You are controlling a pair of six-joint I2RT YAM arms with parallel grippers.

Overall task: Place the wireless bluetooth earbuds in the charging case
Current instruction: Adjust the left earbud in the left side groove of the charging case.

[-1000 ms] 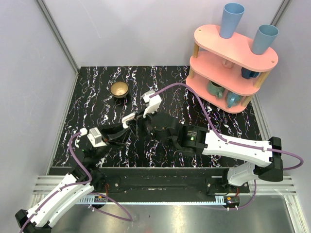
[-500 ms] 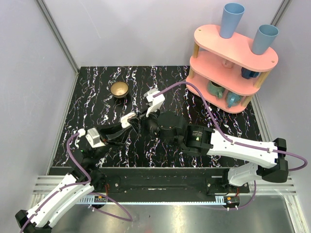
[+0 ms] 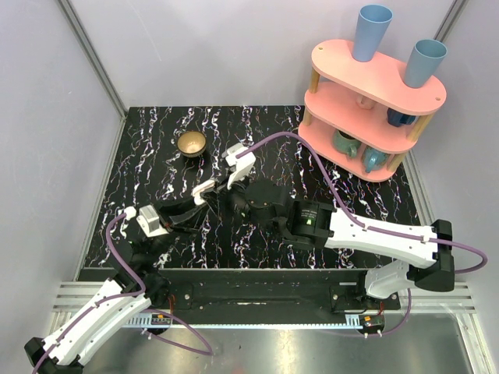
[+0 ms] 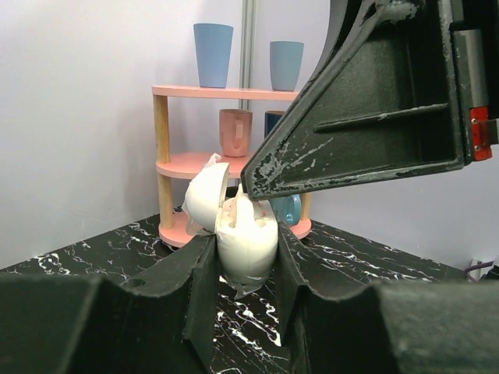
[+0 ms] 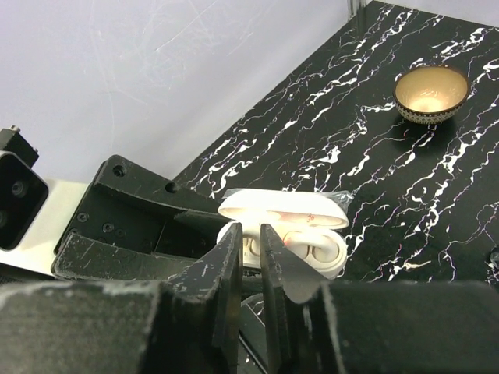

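Two hazards: right end effector (image 5: 251, 249), jaws narrowly apart just above the open charging case (image 5: 284, 209), hold untellable, may press off-centre, tilting or prying the case from the left end effector's (image 4: 243, 265) clamp.

The charging case (image 4: 245, 241) was a small, smooth, white oval shell, clamped between the fingers of the left claw (image 4: 243, 273) over the table (image 5: 437, 179). Its hinged lid (image 5: 282, 209) stood open, tilted back from the body. One glossy white earbud (image 5: 310, 248) appeared seated in a well. The other well was hidden behind the right claw (image 5: 251, 241).
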